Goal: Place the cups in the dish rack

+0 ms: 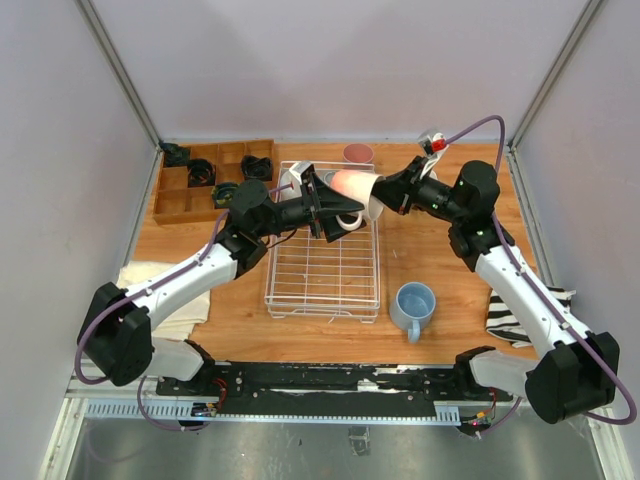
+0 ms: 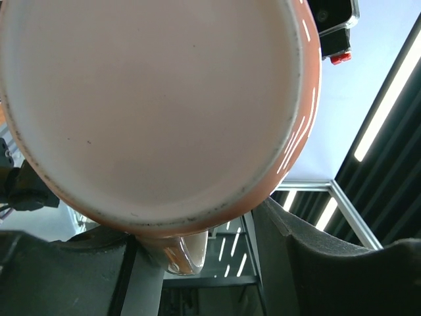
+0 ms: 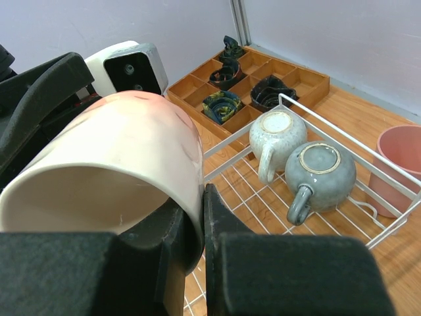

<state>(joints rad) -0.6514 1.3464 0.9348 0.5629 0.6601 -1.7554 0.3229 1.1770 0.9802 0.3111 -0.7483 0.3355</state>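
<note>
My right gripper [image 1: 378, 195] is shut on the rim of the pale pink mug [image 1: 352, 184], one finger inside and one outside [image 3: 202, 217]. It holds the mug on its side above the far end of the white wire dish rack [image 1: 320, 280]. My left gripper [image 1: 322, 203] is open, its jaws spread around the mug's handle, and the mug's base fills the left wrist view [image 2: 151, 99]. A white mug [image 3: 276, 135] and a grey-green mug [image 3: 319, 171] sit upside down in the rack [image 3: 342, 131]. A light blue mug [image 1: 414, 305] stands on the table right of the rack. A pink tumbler [image 1: 358, 153] stands behind it. No black mug shows.
The wooden compartment tray [image 1: 185, 195] with small black coils lies at the back left, close to the rack. A beige towel [image 1: 150, 285] lies under the left arm. A zebra-striped cloth [image 1: 515, 320] lies at the right. Enclosure walls stand on three sides.
</note>
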